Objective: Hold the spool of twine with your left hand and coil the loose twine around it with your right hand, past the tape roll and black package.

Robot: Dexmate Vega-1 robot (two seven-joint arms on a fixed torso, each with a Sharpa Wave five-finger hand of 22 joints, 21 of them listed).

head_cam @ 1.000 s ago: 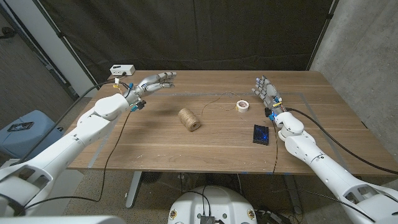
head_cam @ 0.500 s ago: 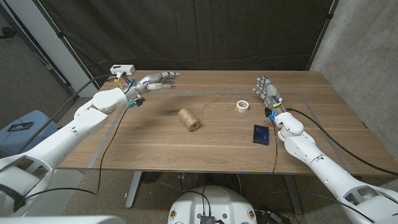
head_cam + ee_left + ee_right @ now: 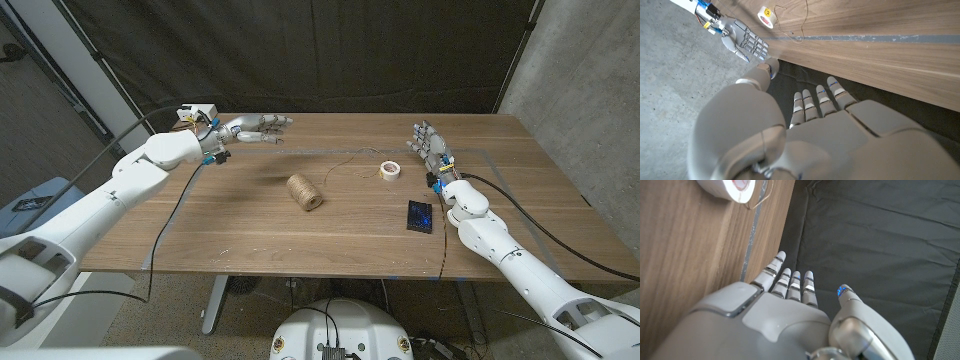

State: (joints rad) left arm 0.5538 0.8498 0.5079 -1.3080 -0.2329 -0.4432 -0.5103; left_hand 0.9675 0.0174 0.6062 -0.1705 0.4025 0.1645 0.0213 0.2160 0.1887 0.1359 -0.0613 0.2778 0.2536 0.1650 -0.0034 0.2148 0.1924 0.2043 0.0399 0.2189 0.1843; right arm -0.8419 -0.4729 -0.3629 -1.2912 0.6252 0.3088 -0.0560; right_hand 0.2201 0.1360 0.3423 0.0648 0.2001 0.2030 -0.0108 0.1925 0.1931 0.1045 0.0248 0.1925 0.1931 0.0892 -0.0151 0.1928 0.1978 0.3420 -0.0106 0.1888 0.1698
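Observation:
The spool of twine [image 3: 305, 191] lies on its side near the middle of the wooden table [image 3: 240, 230]. A thin loose strand of twine [image 3: 345, 160] runs from it toward the white tape roll [image 3: 390, 170], also seen as the tape roll [image 3: 765, 16] and the tape roll [image 3: 728, 187]. The black package [image 3: 420, 215] lies flat near the right front. My left hand [image 3: 250, 129] hovers at the far left of the table, fingers stretched out and holding nothing. My right hand [image 3: 428, 146] stands with fingers straight and apart, empty, just right of the tape roll.
A small white box [image 3: 197, 111] sits at the table's far left corner. Dark curtain hangs behind the table, a concrete wall stands at the right. Cables trail from both arms over the table's edges.
My left arm has shifted, but the outstretched hand has barely moved. The right hand, spool, tape roll and package have stayed put.

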